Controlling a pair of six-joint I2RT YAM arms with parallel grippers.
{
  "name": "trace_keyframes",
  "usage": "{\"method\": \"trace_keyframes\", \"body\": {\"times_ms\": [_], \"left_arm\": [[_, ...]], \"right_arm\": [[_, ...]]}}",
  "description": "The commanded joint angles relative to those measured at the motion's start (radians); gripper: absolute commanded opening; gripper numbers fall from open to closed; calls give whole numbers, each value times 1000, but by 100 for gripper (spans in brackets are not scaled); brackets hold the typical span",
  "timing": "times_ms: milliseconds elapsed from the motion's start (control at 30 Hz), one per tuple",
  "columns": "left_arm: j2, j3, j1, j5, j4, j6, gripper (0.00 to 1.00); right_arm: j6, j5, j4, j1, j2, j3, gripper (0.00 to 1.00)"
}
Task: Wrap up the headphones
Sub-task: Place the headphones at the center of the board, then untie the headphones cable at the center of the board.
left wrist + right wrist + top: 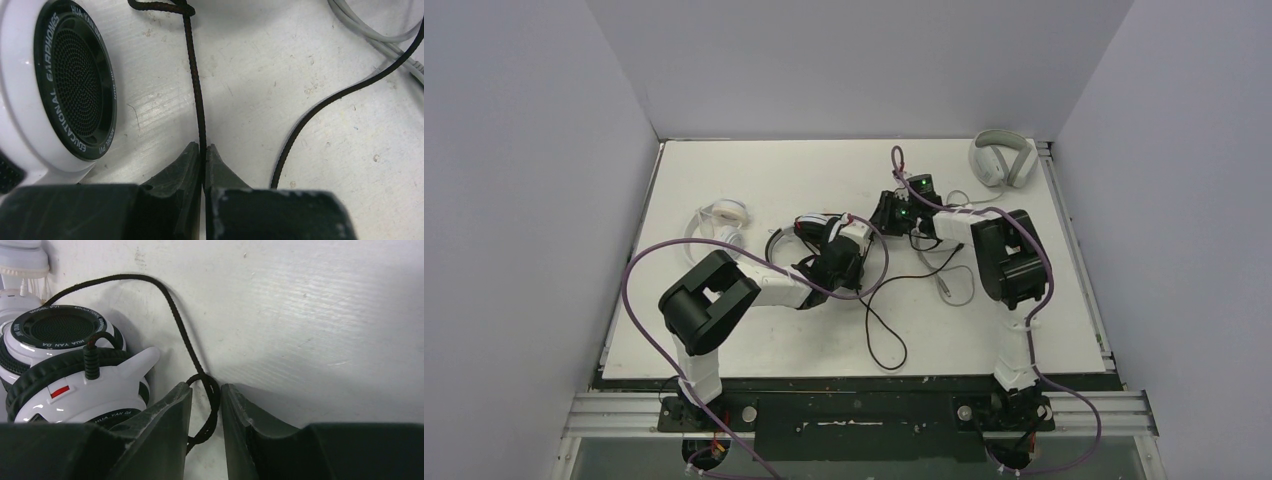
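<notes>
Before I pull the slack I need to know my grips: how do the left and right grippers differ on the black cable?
The left gripper is shut, pinching the cable at its tips; the right gripper has its jaws apart. The left holds one straight strand; the right straddles a small loop, grip unconfirmed. Both sit low over the table beside the headset.

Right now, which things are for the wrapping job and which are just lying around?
For the job:
- black-and-white headset
- its black cable, pinched in the left tool

Just lying about:
- small white headphones
- grey over-ear headphones, at the far right corner
- thin grey cable
</notes>
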Motion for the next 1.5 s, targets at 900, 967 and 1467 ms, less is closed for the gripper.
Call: {"method": "trace_keyframes", "body": {"times_ms": [900,967,1467], "left_arm": [[-16,-53,-7,-37,112,84,0],[-18,-58,-9,-38,124,86,0],[-15,-60,-18,-46,147,94,0]], "right_arm": [[-9,-9,5,-3,-235,-157,35],[-8,-19,3,-2,-209,-127,33],[3,-29,3,73,-131,-101,30]]}}
